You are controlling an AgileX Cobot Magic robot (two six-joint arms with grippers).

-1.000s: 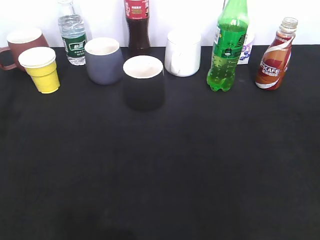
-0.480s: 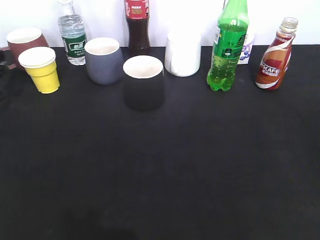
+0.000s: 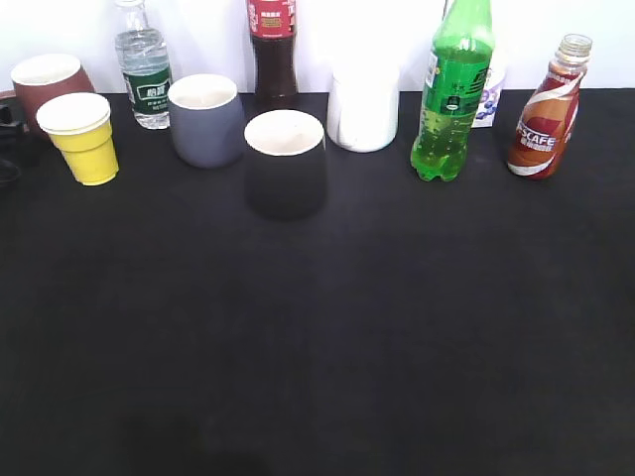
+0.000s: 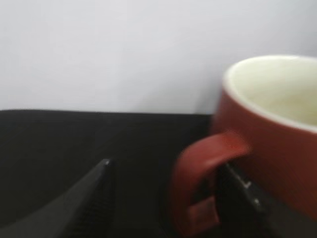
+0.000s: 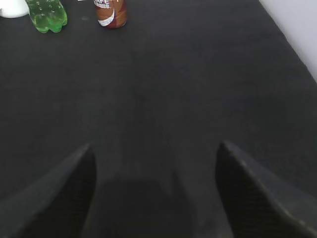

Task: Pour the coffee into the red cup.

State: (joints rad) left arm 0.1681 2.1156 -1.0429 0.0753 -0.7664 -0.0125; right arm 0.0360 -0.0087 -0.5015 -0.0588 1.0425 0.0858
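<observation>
Since the earlier frames, your left gripper (image 4: 166, 198) had advanced at the table's far-left corner, its dark body now showing at the left edge of the exterior view beside the red cup (image 3: 45, 84), where a second before the cup handle stood plainly exposed. At this moment the wrist view showed the jaws spread, one finger (image 4: 96, 198) on the outer side and the other set between the handle (image 4: 198, 183) and the cup wall; whether either touched could not be determined through the blur. Your right gripper (image 5: 153, 198) hung with its jaws spread over bare black cloth at the near right, holding nothing. The coffee (image 3: 544, 109) stood upright at the far-right corner, well apart from the cup, its neck apparently uncapped. Risk noted: the yellow paper cup (image 3: 81, 139) sat just beside the red cup, and dragging the mug out carelessly would likely topple it. A closure on the handle alone could let the mug swing. The green soda bottle (image 3: 451, 94) stood near the coffee and could be knocked by a wide approach.
</observation>
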